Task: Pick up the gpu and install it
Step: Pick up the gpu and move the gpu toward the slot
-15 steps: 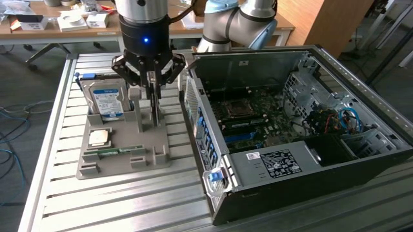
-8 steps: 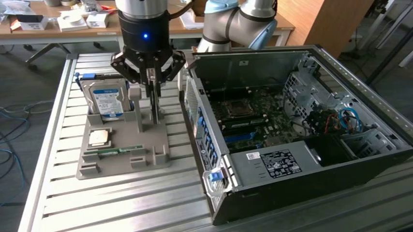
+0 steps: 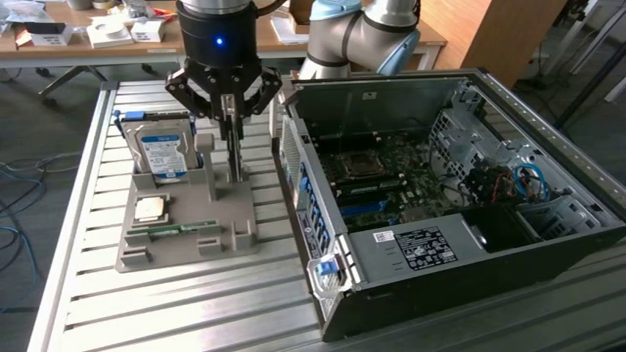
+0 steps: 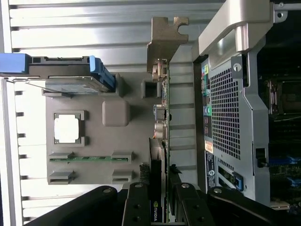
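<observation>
The gripper (image 4: 159, 209) hangs over the grey tray (image 4: 94, 139), its jaws closed against the two faces of the gpu (image 4: 161, 101). The card stands on edge along the tray's side nearest the computer case (image 4: 225, 108); whether it has left its slot I cannot tell. It looks light, stiff and thin but fragile, with bare components, so the flat faces by its upper edge, where the fingers (image 4: 137, 202) sit, seem the safe hold. Its silver bracket (image 4: 165, 40) reaches past the tray's end and could snag. On the tray's side away from the case, the hard drive (image 3: 161, 150), a processor chip (image 4: 66, 128) and a memory stick (image 4: 89, 158) sit well apart from the card. Only a narrow gap separates the tray from the case wall; above the tray, room is open.
</observation>
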Controlling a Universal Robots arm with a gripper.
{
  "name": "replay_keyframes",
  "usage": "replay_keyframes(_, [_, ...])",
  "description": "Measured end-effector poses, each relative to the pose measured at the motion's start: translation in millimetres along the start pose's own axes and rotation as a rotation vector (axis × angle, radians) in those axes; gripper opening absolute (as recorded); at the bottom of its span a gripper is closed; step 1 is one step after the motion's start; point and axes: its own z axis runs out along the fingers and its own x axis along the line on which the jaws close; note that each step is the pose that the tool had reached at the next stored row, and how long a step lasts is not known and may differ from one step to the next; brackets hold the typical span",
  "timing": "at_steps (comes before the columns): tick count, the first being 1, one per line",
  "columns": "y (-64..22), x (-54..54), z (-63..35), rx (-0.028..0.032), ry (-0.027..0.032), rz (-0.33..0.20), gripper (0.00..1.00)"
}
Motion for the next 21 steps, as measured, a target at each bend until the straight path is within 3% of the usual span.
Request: replay_keyframes(21, [2.7,-0.9,-45.7,0.0,0.0,0.0,0.27])
